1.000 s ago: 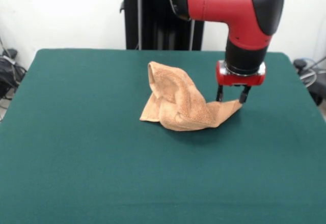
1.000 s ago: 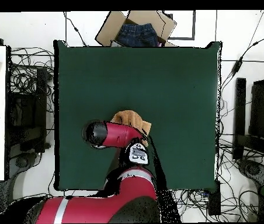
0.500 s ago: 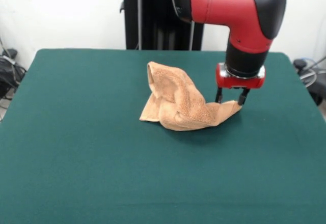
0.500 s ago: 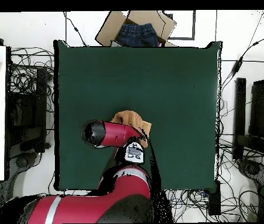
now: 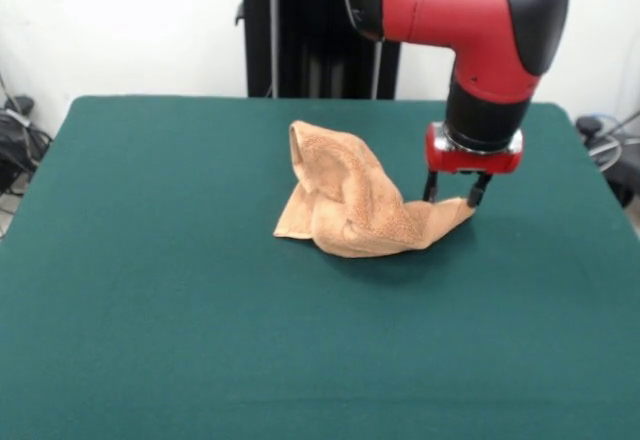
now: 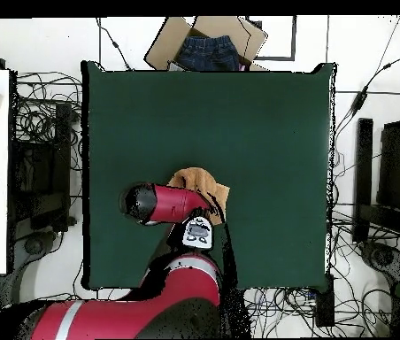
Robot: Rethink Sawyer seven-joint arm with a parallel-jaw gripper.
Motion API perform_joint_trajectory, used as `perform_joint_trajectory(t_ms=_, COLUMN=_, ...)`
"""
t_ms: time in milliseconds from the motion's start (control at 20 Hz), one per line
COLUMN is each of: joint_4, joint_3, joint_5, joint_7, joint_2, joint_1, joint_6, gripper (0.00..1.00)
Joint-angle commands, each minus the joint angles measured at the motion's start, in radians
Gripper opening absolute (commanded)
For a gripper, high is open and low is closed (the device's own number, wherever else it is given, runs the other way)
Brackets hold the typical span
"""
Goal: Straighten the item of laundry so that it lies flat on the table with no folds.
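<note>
We list the table (image 5: 150,290), its dark green top filling most of the front view, and take it as our landmark.

We list next the towel (image 5: 350,205), light orange-tan terry, lying crumpled a little beyond the table's middle in the front view. Its left part stands up in a folded peak; its base spreads low on the green top; its right end tapers into a flat corner. We see several folds, so it does not lie flat.

We list the gripper (image 5: 454,197) at that right corner, hanging from a red collar under the red and black arm (image 5: 470,20). Its two dark fingers (image 5: 431,185) point straight down, one on each side of the corner, with a gap between them. They do not pinch the cloth but merely straddle it.

In the overhead view we find the towel (image 6: 205,184) at the table's (image 6: 265,124) lower middle, mostly covered by the arm (image 6: 164,202). Beyond the table's top edge there we note a cardboard box (image 6: 173,40) holding blue cloth (image 6: 208,51). Cables (image 6: 44,115) lie on the floor at the table's sides.
</note>
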Motion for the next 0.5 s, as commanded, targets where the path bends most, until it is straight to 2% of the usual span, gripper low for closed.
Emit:
perform_joint_trajectory(t_ms=50, joint_4=-0.029, joint_3=0.008, joint_5=0.050, joint_7=0.259, joint_2=0.023, joint_1=-0.014, joint_6=-0.128, gripper=1.00)
perform_joint_trajectory(t_ms=150, joint_4=-0.026, joint_3=0.008, joint_5=0.050, joint_7=0.263, joint_2=0.024, joint_1=-0.012, joint_6=-0.140, gripper=1.00)
perform_joint_trajectory(t_ms=200, joint_4=-0.026, joint_3=0.006, joint_5=0.053, joint_7=0.264, joint_2=0.025, joint_1=-0.010, joint_6=-0.144, gripper=0.00)
perform_joint_trajectory(t_ms=500, joint_4=-0.026, joint_3=0.017, joint_5=0.045, joint_7=0.246, joint_2=0.025, joint_1=-0.020, joint_6=-0.149, gripper=0.00)
